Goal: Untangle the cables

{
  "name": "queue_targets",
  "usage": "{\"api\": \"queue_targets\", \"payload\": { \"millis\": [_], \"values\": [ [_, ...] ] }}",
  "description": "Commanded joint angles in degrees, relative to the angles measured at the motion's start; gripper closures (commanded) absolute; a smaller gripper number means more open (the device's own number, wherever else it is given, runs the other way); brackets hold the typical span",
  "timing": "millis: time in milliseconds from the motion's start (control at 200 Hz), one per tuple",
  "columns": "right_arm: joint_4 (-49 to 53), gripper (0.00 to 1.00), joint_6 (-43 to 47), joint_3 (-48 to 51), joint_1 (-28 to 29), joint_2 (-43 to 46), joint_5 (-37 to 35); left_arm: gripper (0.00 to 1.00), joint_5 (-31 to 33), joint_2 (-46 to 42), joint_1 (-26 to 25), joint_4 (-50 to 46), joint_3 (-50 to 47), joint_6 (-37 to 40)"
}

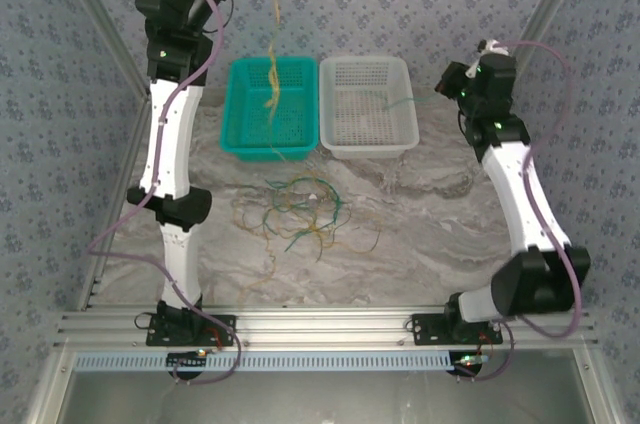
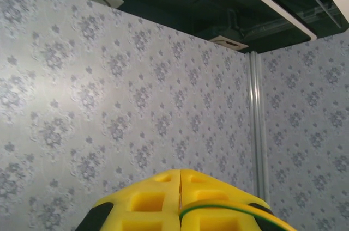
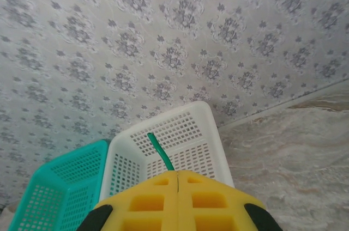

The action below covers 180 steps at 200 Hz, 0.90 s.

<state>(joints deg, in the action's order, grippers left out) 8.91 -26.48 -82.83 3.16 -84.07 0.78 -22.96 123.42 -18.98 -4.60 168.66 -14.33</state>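
Cables (image 1: 300,206) — a loose tangle on the marbled table (image 1: 450,234).

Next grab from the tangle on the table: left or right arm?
Probably right. The right fingers sit partway up beside the white basket, green cable reaching in; the left fingers are raised high, tan cable dangling over the teal basket.

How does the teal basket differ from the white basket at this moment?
The teal basket is green-blue; the white basket is pale. A yellow-tan cable hangs from the left fingers over the teal basket; a green cable runs from the right fingers over the white basket. Both are perforated rectangles, side by side.
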Motion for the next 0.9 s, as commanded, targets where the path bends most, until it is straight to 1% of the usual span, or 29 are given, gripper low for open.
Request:
{"api": "queue_targets", "payload": {
  "millis": [0, 90, 260, 350, 475, 615, 655, 705, 770, 790, 820, 870, 895],
  "values": [
    [-3.86, 1.0, 1.77, -6.21, 1.76, -7.02, -1.55, 1.0, -0.06, -2.24, -0.24, -2.73, 0.44, 1.1],
    [-6.67, 1.0, 2.66, -9.47, 3.43, -13.31, -3.76, 1.0, -1.91, -1.95, -0.35, -4.27, 0.45, 1.23],
    [-11.88, 1.0, 1.57, -16.36, 5.51, -25.42, -6.14, 1.0, -2.64, -0.58, -0.71, -7.13, 0.53, 1.6],
    [-10.68, 1.0, 1.1, -22.16, 6.3, -31.5, -6.74, 1.0, -2.96, 0.29, -0.87, -7.32, 0.62, 1.5],
    [-11.76, 1.0, 3.21, -25.86, 8.37, -36.42, -9.67, 1.0, -2.97, 1.52, -0.93, -7.6, 0.62, 1.49],
    [-7.15, 1.0, 3.28, -27.33, 9.26, -39.34, -9.07, 1.0, -2.88, 2.59, -0.88, -7.79, 0.71, 1.69],
    [-4.93, 0.93, 3.45, -26.98, 9.62, -39.33, -9.72, 1.0, -2.88, 2.84, -0.88, -7.7, 0.71, 1.84],
    [-1.63, 0.8, 3.66, -26.58, 9.89, -39.05, -8.51, 1.0, -2.88, 3.05, -0.9, -7.54, 0.79, 1.82],
    [1.72, 0.67, 5.68, -25.33, 10.77, -37.77, -8.43, 1.0, -3.14, 3.23, -0.93, -7.35, 0.88, 1.71],
    [2.71, 0.55, 6.02, -24.84, 11.16, -37.25, -9.54, 1.0, -3.27, 3.23, -0.92, -7.23, 0.87, 1.67],
    [4.46, 0.46, 6.58, -24.07, 11.62, -36.46, -11.09, 1.0, -3.44, 3.3, -0.88, -7.19, 0.88, 1.49],
    [7.5, 0.41, 7.84, -23.46, 12.02, -35.25, -12.42, 1.0, -3.56, 3.37, -0.88, -7.0, 0.88, 1.27],
    [9.1, 0.36, 8.09, -23.21, 12.19, -34.4, -13.05, 1.0, -3.6, 3.49, -0.89, -7.0, 0.88, 1.26]
  ]
}}
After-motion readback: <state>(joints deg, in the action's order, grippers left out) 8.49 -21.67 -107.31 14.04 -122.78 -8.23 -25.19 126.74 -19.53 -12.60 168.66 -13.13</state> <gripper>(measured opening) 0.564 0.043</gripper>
